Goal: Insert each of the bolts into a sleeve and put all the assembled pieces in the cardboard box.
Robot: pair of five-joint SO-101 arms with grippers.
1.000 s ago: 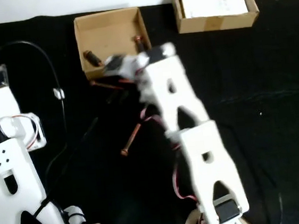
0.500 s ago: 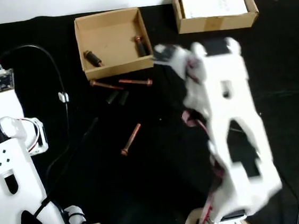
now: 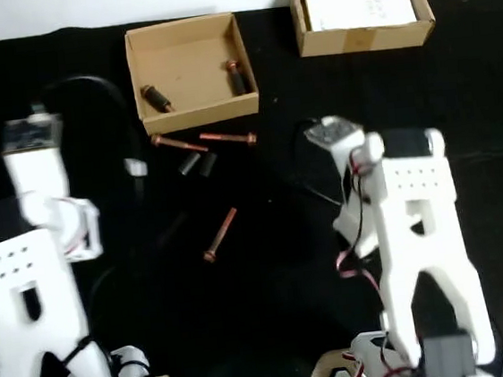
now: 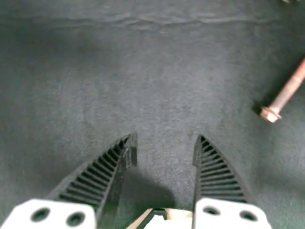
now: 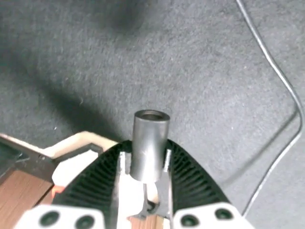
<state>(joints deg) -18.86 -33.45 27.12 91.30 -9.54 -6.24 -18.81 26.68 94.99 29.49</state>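
Observation:
My right gripper (image 5: 145, 155) is shut on a dark grey sleeve (image 5: 149, 143), held upright above the black cloth. In the high view the right arm (image 3: 411, 208) stands right of centre. My left gripper (image 4: 164, 145) is open over bare cloth, with a copper bolt (image 4: 285, 94) lying off to one side of it. The left arm (image 3: 34, 175) is at the table's left. Three loose bolts (image 3: 221, 234) (image 3: 177, 143) (image 3: 228, 138) and two sleeves (image 3: 189, 163) (image 3: 208, 164) lie below the cardboard box (image 3: 197, 115), which holds two assembled pieces (image 3: 155, 98) (image 3: 235, 76).
A second cardboard box (image 3: 362, 37) with white paper in it sits at the back right. Black cables (image 3: 105, 123) trail near the left arm, and a thin wire (image 5: 281, 86) crosses the cloth by the right gripper.
The right arm has swung from beside the cardboard box back to the right and toward the near side. The left arm has shifted right and forward.

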